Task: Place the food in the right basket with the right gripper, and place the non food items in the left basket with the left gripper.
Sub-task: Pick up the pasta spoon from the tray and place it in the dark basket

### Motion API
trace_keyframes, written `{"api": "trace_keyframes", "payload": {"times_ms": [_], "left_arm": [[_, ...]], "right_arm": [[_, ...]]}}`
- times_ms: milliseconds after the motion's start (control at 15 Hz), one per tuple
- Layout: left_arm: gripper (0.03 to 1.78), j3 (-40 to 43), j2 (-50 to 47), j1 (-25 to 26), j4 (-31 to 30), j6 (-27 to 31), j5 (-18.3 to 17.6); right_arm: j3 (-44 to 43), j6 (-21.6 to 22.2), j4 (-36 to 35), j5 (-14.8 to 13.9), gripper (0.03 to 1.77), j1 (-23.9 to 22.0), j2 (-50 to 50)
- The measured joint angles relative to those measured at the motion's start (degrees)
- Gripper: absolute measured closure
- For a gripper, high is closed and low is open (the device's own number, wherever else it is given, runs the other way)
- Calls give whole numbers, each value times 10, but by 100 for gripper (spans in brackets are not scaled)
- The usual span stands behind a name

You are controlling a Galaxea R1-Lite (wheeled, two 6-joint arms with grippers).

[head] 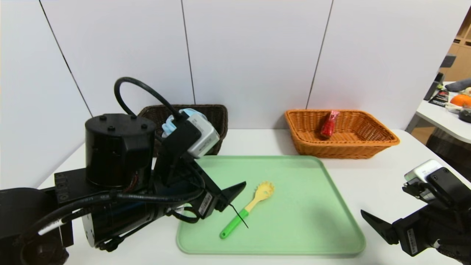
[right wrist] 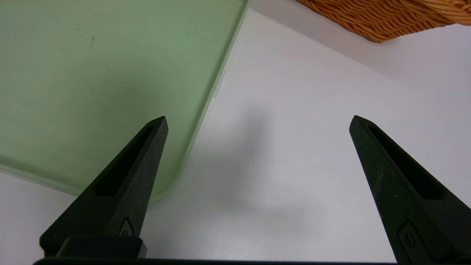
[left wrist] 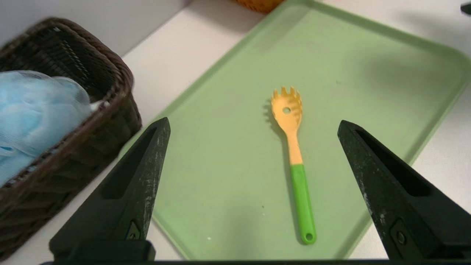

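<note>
A pasta spoon with a yellow toothed head and green handle lies on the green tray, left of its middle. My left gripper hovers open over the tray's left part, the spoon lying below and between its fingers, untouched. The dark brown left basket holds a light blue mesh sponge. The orange right basket holds a red food packet. My right gripper is open and empty above the white table, just off the tray's near right corner.
The white table carries tray and baskets in front of white wall panels. A second table with assorted objects stands at the far right. The left arm's bulk and cable cover most of the left basket in the head view.
</note>
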Motion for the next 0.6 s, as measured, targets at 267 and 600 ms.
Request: {"api": "trace_keyframes", "payload": {"times_ms": [267, 600], "left_arm": [[16, 35, 34, -7, -44, -4, 2], [14, 53, 113, -28, -163, -34, 42]], "right_arm": [[-3, -1, 0, 1, 10, 0, 0], [-3, -1, 0, 1, 10, 0, 2]]}}
